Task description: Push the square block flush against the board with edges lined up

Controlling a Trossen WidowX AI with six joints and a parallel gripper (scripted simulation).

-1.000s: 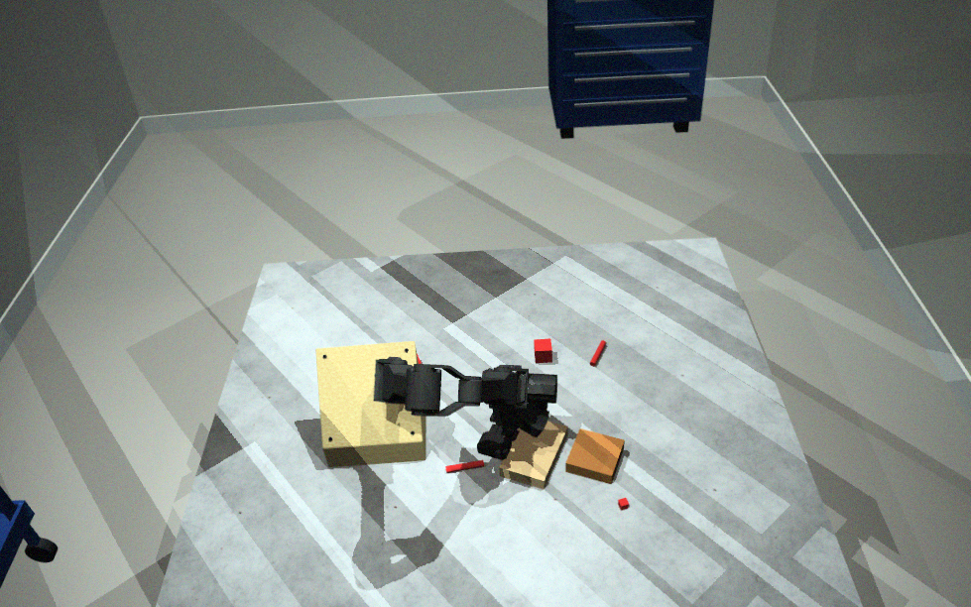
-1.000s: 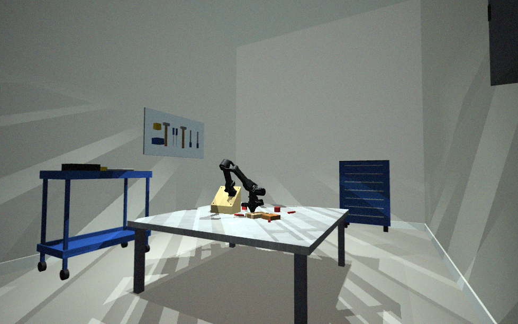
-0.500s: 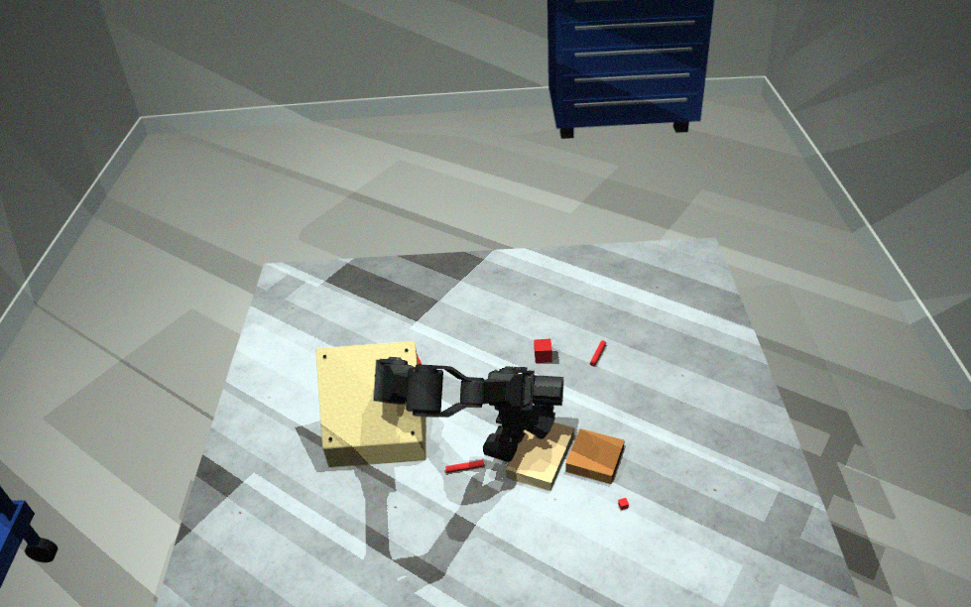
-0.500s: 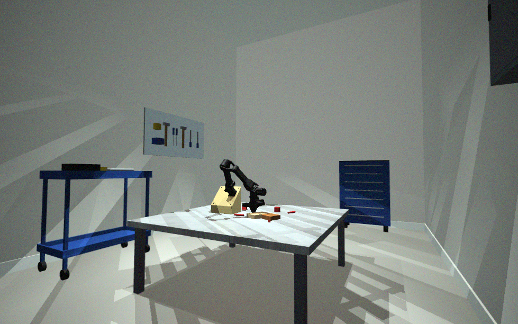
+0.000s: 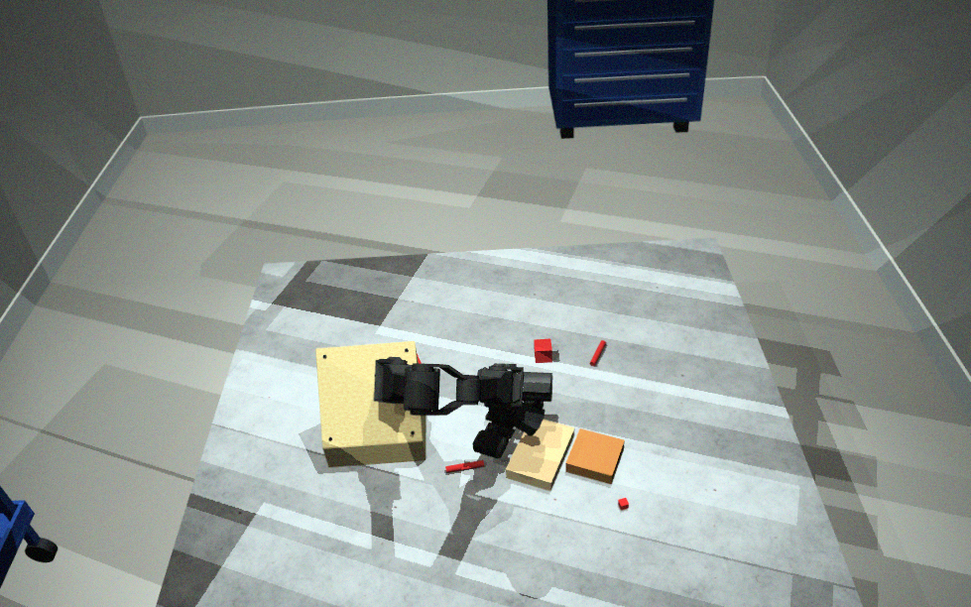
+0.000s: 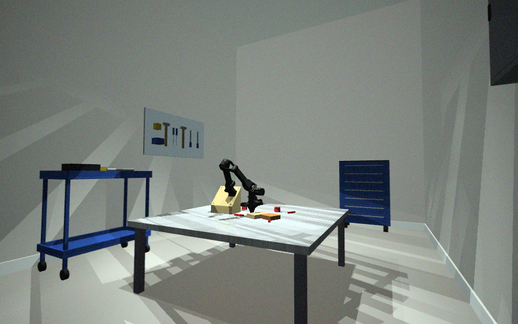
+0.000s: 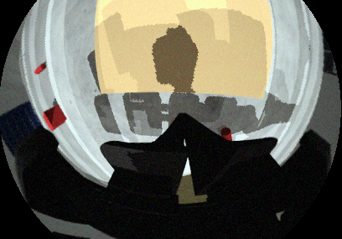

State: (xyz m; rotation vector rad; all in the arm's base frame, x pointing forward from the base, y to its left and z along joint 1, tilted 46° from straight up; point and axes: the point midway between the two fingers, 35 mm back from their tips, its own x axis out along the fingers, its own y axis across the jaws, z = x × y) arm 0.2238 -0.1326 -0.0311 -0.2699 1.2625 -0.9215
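The pale wooden board lies flat, partly in the arm's shadow. The orange square block lies flat to its right in the top view. A narrow strip of table shows between their facing sides, which look roughly parallel. Their far corners look nearly level, and the board reaches further toward the near side. My gripper is shut and empty, pointing down on the side of the board away from the block. The wrist view shows table between fingertips and board. Fingertip contact and height are unclear.
A red stick lies left of the board. A small red cube lies nearer than the block. A larger red cube and another red stick lie behind. A yellow sloped box stands left.
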